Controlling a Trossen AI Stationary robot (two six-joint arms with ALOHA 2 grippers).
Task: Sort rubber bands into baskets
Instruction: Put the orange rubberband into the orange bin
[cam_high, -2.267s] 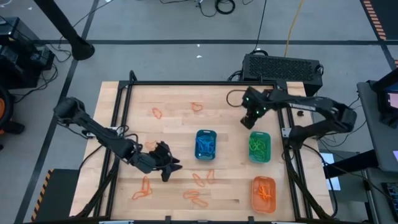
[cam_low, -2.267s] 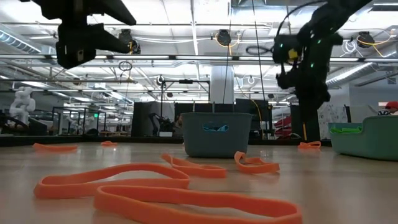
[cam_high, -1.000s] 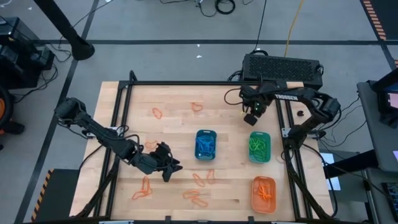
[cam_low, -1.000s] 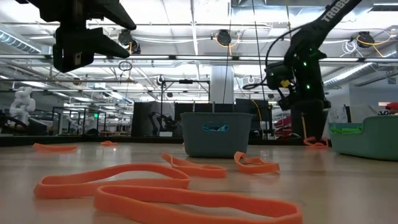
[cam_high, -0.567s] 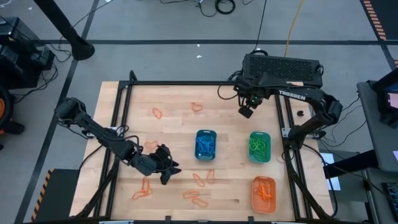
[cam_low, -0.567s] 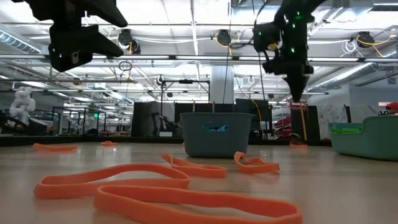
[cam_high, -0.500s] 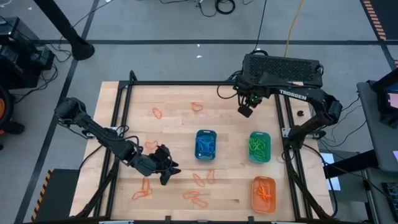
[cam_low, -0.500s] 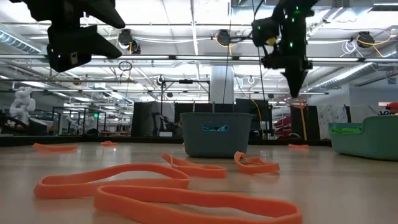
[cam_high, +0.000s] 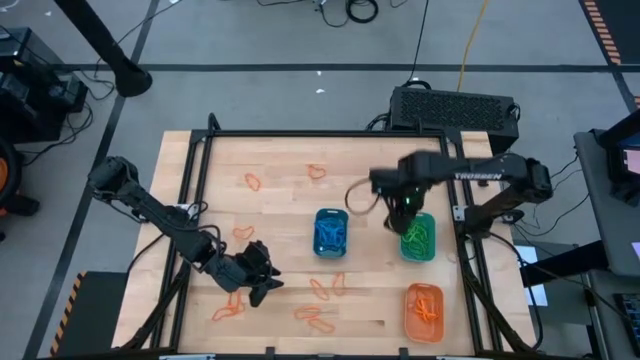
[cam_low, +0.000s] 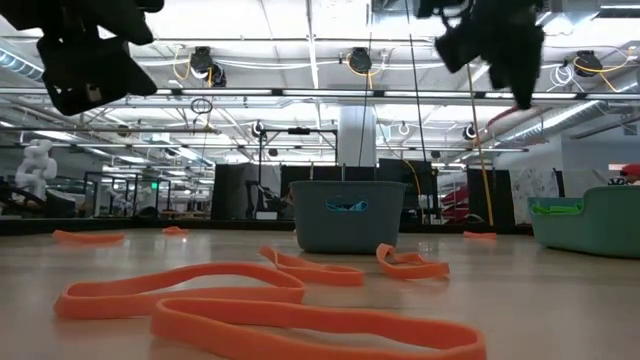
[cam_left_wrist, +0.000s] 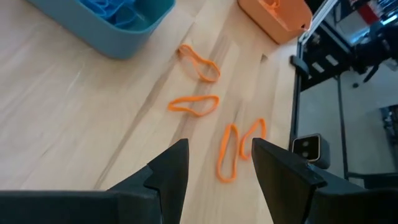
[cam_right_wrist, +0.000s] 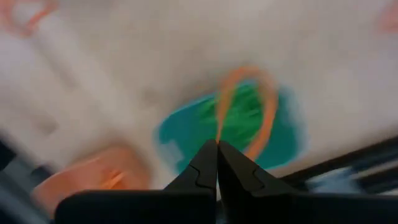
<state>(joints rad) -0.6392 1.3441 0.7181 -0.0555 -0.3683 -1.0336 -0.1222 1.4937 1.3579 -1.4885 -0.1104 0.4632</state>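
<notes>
My right gripper (cam_high: 400, 215) is shut on an orange rubber band (cam_right_wrist: 249, 102) and hangs in the air over the left rim of the teal-green basket (cam_high: 418, 240), which holds green bands. The blue basket (cam_high: 331, 232) holds blue bands. The orange basket (cam_high: 424, 310) holds orange bands. My left gripper (cam_high: 255, 282) is open and empty above the near left of the table. Below and ahead of it, several orange bands (cam_left_wrist: 194, 104) lie flat on the wood. The low view shows both grippers high up, the left (cam_low: 85, 70) and the right (cam_low: 515, 60). My right gripper pinches one end of the orange band's loop (cam_right_wrist: 219, 138) between its two shut fingertips, coming from above. The band is lifted clear of the table. In the right wrist view its open loop shows in front of the teal-green basket (cam_right_wrist: 186, 134).
More orange bands lie at the far left (cam_high: 252, 181), the far middle (cam_high: 317, 171) and along the near edge (cam_high: 318, 318). A black frame rail (cam_high: 468, 270) runs beside the baskets on the right. An orange band lies between the blue basket and the far edge.
My right gripper has swung from the table's far edge toward the near edge and a little higher, carrying the orange band clear of the table to above the teal-green basket. My left gripper has moved a little toward the near left.
</notes>
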